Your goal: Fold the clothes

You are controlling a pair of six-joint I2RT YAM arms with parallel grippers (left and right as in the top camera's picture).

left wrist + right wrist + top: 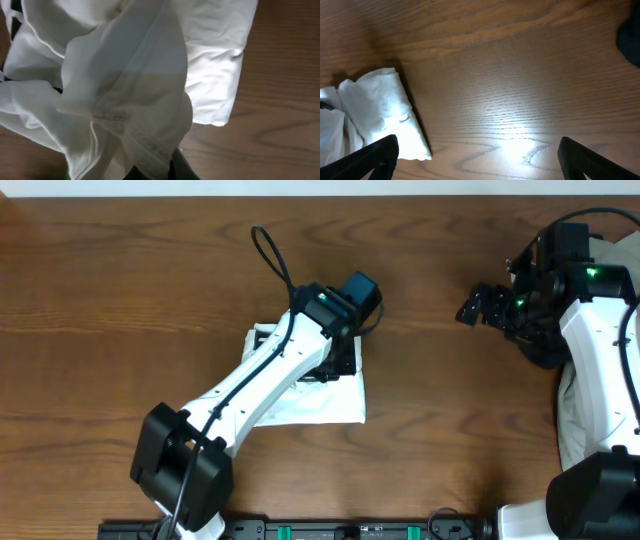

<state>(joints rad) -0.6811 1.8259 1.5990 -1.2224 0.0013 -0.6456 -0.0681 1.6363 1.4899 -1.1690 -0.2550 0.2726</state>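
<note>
At the near edge of the table [90, 430] stands the base of the left arm [250, 385], and this arm reaches forward and to the right, toward the middle of the table. Under its forward part lies the T-shirt [325, 405], folded to a small white packet that rests flat on the wood; the arm covers much of it. The left gripper [338, 362] is well above the far part of this packet. In the left wrist view its fingers [182, 170] are clenched on a bunch of thin white fabric with a stitched hem. This fabric rises from the packet in loose wrinkles, and the folded layers lie behind it on the table. Farther back and well to the right, the right gripper [478, 307] hangs above bare wood, well apart from the T-shirt. Its fingers [370, 157] are spread wide and grasp nothing; between them only the table shows, with one edge of the packet at the left
</note>
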